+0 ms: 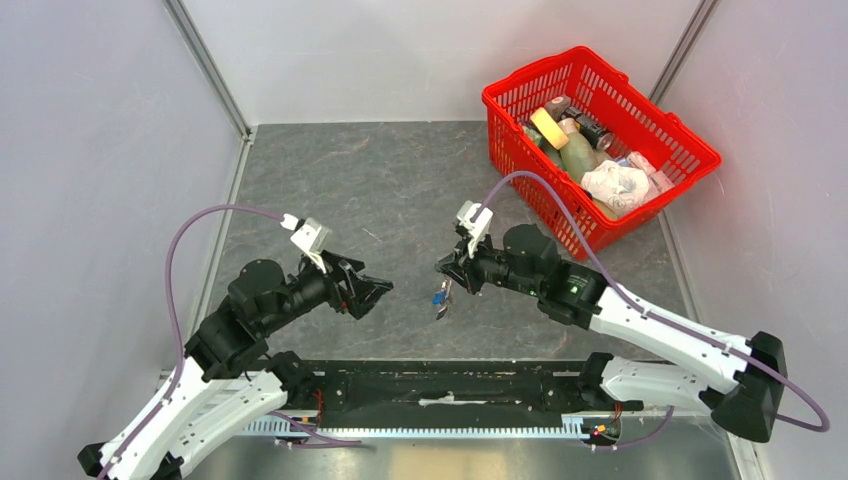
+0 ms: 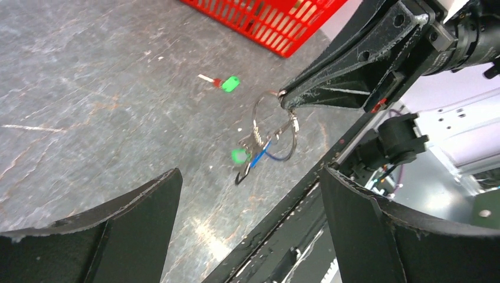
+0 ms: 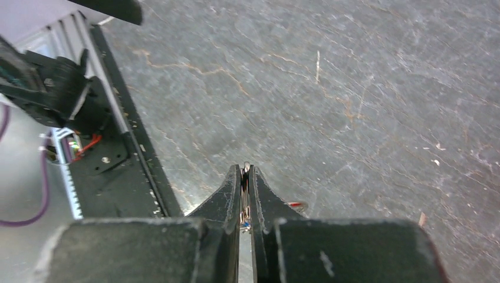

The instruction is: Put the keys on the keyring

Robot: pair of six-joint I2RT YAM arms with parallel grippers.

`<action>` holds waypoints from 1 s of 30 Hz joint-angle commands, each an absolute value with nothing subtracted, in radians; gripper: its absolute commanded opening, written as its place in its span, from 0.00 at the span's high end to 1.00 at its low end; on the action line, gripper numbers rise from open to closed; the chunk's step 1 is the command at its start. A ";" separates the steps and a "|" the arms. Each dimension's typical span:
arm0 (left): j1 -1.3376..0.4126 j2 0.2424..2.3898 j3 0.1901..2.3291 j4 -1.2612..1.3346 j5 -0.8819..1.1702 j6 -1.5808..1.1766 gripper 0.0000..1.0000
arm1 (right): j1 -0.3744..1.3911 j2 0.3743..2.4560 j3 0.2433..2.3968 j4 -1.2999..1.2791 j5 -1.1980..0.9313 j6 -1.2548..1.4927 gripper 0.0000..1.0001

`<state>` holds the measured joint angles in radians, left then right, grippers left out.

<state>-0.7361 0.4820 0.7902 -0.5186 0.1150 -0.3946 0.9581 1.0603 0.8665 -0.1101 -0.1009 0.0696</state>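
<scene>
Overhead view of two robot arms over a dark grey stone-patterned surface (image 1: 380, 180).

At centre left of the frame, the left gripper (image 1: 376, 298) pointed toward the middle. Its jaws stood wide apart and held nothing. In its own wrist view they framed the scene from both lower corners, likely kept open and aimed to receive whatever came next.

Just right of centre, the right gripper (image 1: 447, 272) had its jaws pressed together on the top edge of the keyring (image 2: 256, 122). Its wrist view showed only a sliver of wire between the closed tips. The thin silver ring hung clear of the surface, probably so it dangled freely within the other arm's reach. A few keys (image 2: 250, 159) hung from it: one green-headed, one blue, one dark.

In the left wrist view, upper middle, a lone green-headed key (image 2: 227, 83) lay flat on the surface, well apart from the ring. It appeared to be the one not yet threaded.

At upper right sat a red basket (image 1: 520, 150) of assorted items, not involved here.
</scene>
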 commanded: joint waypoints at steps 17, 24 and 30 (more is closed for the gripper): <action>-0.733 0.398 0.705 -0.060 0.455 -0.559 0.06 | 0.960 0.914 1.100 -0.127 -0.540 0.301 0.96; -0.733 0.367 0.670 0.120 0.552 -0.638 0.06 | 0.960 0.968 1.179 -0.042 -0.740 0.437 0.96; -0.733 0.355 0.618 0.315 0.604 -0.718 0.06 | 0.960 1.024 1.193 0.160 -0.838 0.618 0.97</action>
